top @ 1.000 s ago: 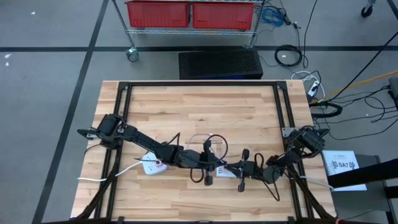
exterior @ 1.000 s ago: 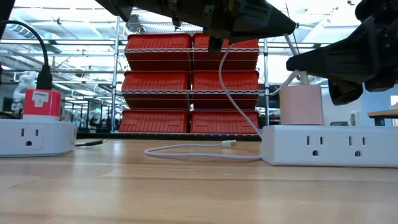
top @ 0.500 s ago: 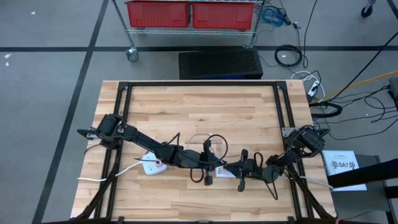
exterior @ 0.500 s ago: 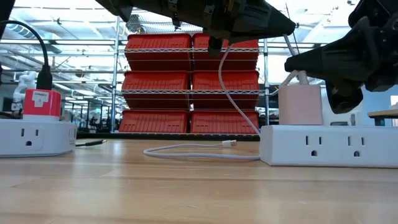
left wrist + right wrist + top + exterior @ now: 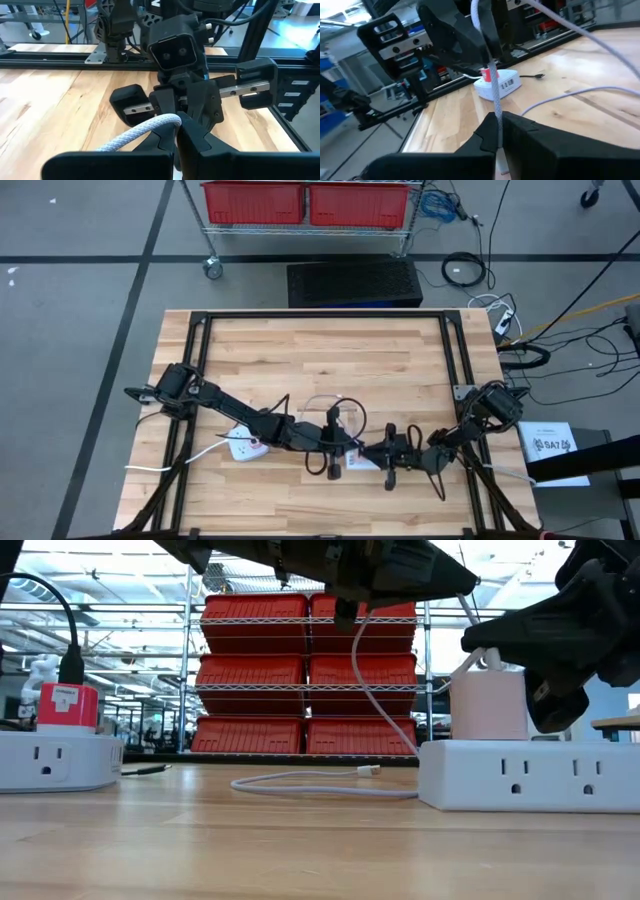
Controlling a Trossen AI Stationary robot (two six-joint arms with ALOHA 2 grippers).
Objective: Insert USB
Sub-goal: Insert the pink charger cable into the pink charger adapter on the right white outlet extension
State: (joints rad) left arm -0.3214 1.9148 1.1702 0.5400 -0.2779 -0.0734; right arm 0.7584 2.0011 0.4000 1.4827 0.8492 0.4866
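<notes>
A white braided USB cable (image 5: 372,700) hangs from my left gripper (image 5: 176,125), loops over the wood table and ends in a small plug (image 5: 370,770) lying flat. Another stretch (image 5: 472,625) runs down to the top of a pale pink charger block (image 5: 488,705), which stands plugged into a white power strip (image 5: 530,775). My right gripper (image 5: 495,119) is shut on the cable just above the charger, facing my left gripper (image 5: 345,448) across the strip (image 5: 360,457). Whether the plug sits in the charger is hidden by the dark fingers. My left gripper pinches the braided cable (image 5: 159,125) between its two fingers, coming in nearly level from the table's left. The cable arches out of the fingertips and is clear of the table there. My right gripper pinches the same cable (image 5: 493,102) between its fingers, level, from the table's right. From this hold the cable runs straight to my left gripper.
A second white power strip (image 5: 240,446) with a red plug (image 5: 66,705) and black cord lies left of the arms. Black frame rails (image 5: 320,316) border the table. Red bins (image 5: 305,675) on a wire rack stand beyond the far edge.
My right gripper has rolled about the line it points along while staying in place, still shut on the cable. In the low view the charger and the power strip under it have shifted slightly sideways along the table. My left gripper has kept still.
</notes>
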